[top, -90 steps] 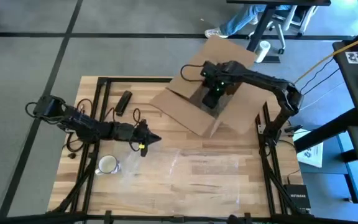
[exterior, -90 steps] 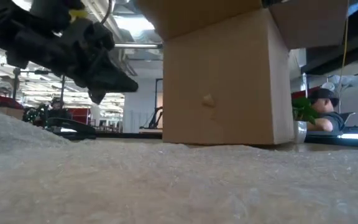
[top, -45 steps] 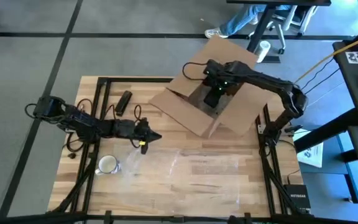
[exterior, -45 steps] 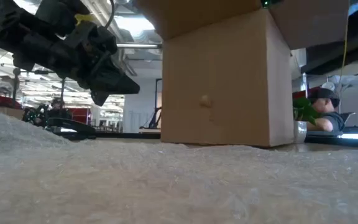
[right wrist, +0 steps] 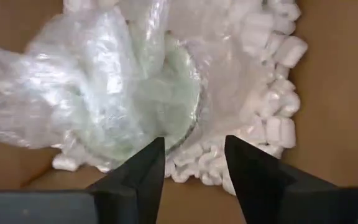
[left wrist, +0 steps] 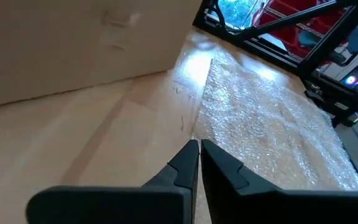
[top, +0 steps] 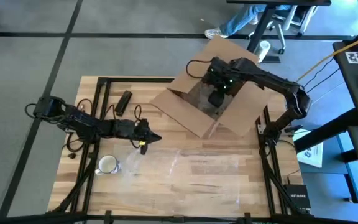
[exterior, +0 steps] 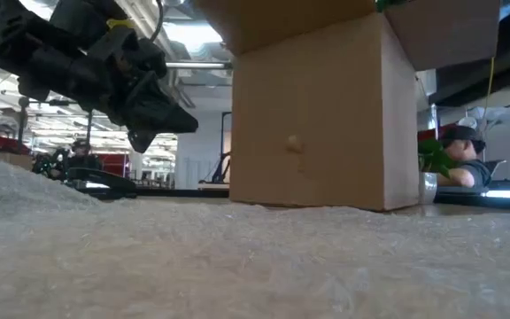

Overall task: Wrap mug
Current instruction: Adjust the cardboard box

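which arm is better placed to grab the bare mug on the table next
Left. Its gripper hangs with fingers shut near the mug, while the right gripper is open over the cardboard box.

A cardboard box [top: 213,102] stands at the table's [top: 166,186] far right, bubble wrap [top: 191,165] lies on the near middle, and a mug [top: 107,165] sits at its left end.
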Available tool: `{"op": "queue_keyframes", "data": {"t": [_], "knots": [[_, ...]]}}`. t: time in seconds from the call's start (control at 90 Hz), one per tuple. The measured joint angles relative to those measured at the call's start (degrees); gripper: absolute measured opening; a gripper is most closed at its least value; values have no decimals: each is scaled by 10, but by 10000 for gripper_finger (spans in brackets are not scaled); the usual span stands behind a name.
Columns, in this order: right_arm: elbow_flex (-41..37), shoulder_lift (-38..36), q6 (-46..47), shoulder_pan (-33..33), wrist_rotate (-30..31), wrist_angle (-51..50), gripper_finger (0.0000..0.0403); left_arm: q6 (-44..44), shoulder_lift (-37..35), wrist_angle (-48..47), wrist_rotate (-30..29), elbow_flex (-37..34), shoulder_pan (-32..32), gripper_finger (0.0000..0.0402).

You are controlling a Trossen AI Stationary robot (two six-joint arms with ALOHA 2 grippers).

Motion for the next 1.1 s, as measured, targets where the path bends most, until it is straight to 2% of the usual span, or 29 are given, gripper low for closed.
{"op": "queue_keyframes", "data": {"t": [0.322,0.467,0.556,0.611,0.744,0.889,1.1], "knots": [[142,-24,25,0,63,-78,121,1,0,0,0,0,0,0],[192,-45,40,0,70,-104,68,5,0,0,0,0,0,0],[200,-65,47,11,70,-101,20,14,0,0,0,0,0,0],[198,-78,51,25,71,-102,8,19,0,0,2,0,0,0],[195,-92,88,83,70,-103,14,21,0,0,14,0,0,0],[194,-95,115,176,82,-94,2,32,0,5,14,0,0,0],[194,-102,172,324,162,-77,1,31,-1,18,21,0,0,0]]}}
